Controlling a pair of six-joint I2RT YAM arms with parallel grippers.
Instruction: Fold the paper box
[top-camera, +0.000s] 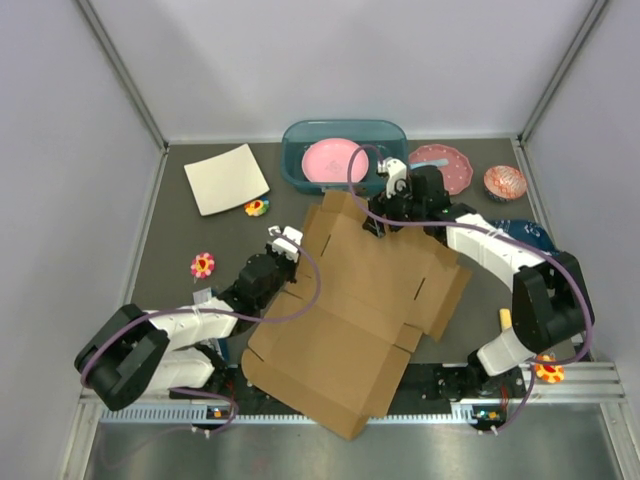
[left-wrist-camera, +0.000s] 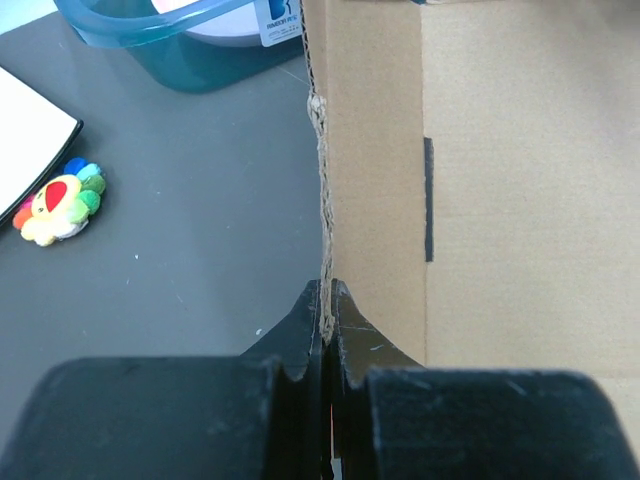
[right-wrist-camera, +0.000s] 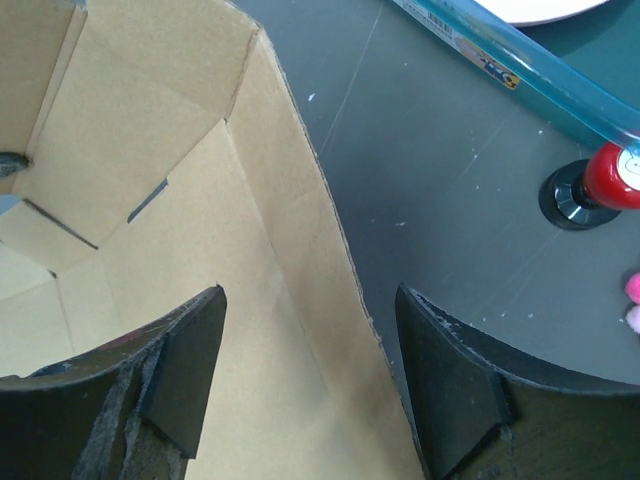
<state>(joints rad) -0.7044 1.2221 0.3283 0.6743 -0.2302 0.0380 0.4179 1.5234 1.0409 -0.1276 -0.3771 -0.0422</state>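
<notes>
While pinching the left edge of the paper box (top-camera: 350, 310) in the tightly closed left pincer (left-wrist-camera: 327, 300), bring the wide-apart right pincer (right-wrist-camera: 308, 300), straddling the far wall's rim, squarely onto it; raise both sides evenly, base flat on the worktop (top-camera: 180, 240) between the arms.

paper box (top-camera: 350, 310) central, tub (top-camera: 292, 165) behind it

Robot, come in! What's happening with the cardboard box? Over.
Left tool shut on brown corrugated cardboard box's side edge. Right tool open, straddling its far flap. Blue plastic tub close beyond that flap.
</notes>
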